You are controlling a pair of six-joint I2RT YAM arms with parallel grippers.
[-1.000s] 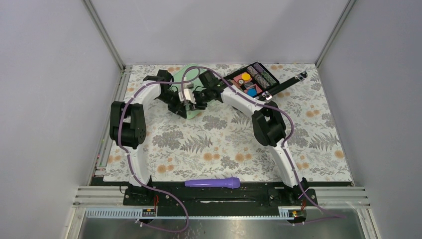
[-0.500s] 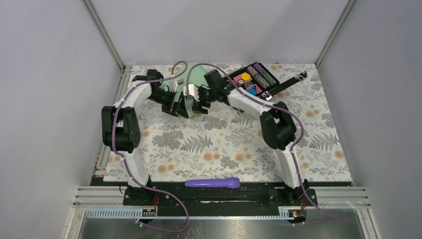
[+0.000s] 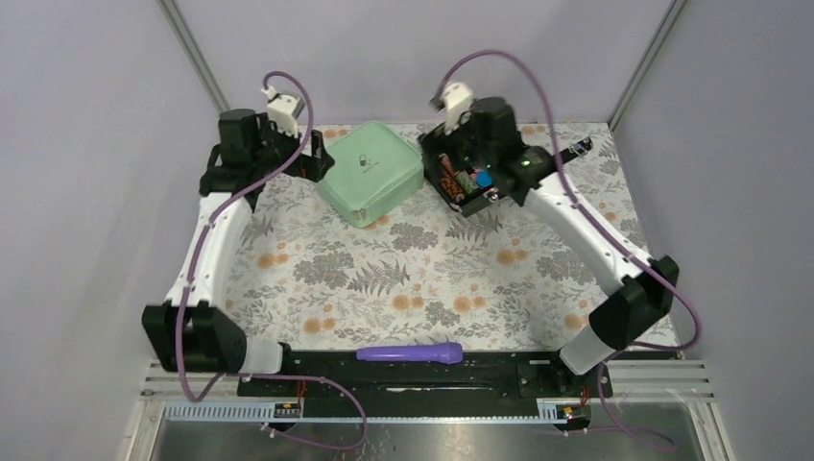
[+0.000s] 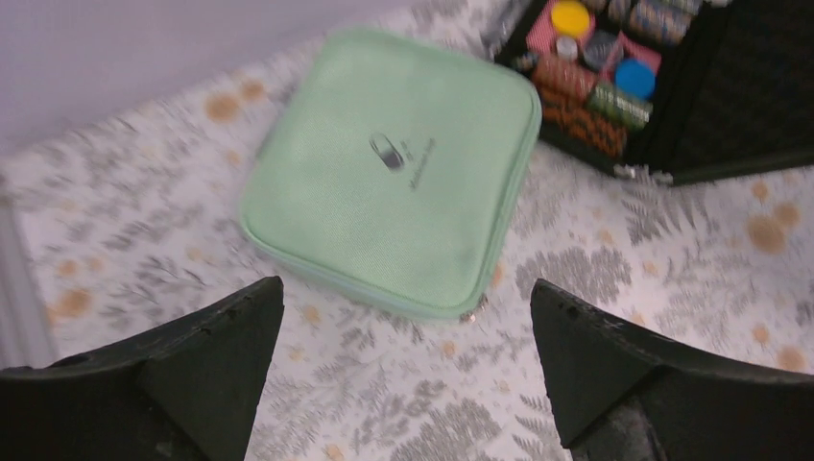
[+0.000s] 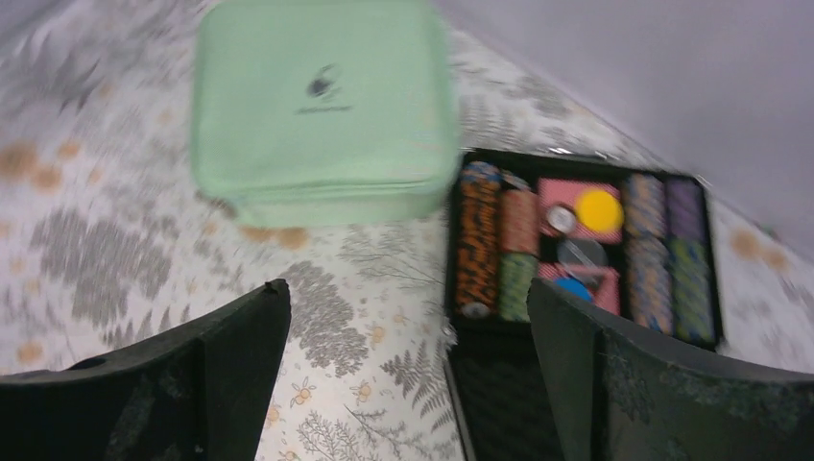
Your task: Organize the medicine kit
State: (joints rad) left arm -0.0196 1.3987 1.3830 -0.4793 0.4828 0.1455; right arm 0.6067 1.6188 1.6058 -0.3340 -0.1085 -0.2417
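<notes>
The medicine kit (image 3: 370, 173) is a mint-green zipped case with a small dark logo. It lies shut on the floral cloth at the back centre. My left gripper (image 4: 408, 317) hangs above the cloth on the kit's left, open and empty, with the kit (image 4: 394, 173) ahead of its fingers. My right gripper (image 5: 408, 327) hovers open and empty to the right of the kit (image 5: 322, 106), over the edge of the black case. Neither gripper touches the kit.
The open black case (image 5: 586, 240) of colourful rolls and discs sits just right of the kit and is partly hidden under my right wrist in the top view. A purple stick (image 3: 410, 352) lies at the near table edge. Grey walls close the back and both sides.
Both grippers opened and drew back and up from the kit's near edge. The left arm swung out to the left and the right arm to the right. The kit now lies uncovered.
</notes>
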